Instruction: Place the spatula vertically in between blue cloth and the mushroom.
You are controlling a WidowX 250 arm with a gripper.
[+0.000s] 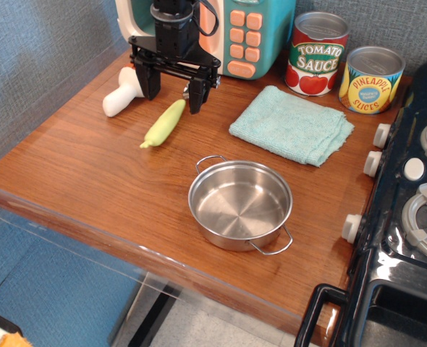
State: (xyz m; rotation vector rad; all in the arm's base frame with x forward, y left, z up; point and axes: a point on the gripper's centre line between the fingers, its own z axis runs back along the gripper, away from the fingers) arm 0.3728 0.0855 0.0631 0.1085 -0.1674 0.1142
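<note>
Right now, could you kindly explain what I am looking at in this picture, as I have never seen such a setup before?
This is a single camera view looking down at a wooden toy-kitchen counter from the front. The black machine at the back is a robot arm; its gripper is its two-fingered hand, here spread open and holding nothing.

Just below it lies the spatula, a utensil with a yellow-green, corn-like handle, resting on the wood at a slant. To its left is a toy mushroom with a white stem, partly behind the gripper. To its right is a folded blue cloth.

Also on the counter: an empty steel pot, a tomato sauce can, a pineapple slices can and a toy microwave. A black toy stove stands at the right.
</note>
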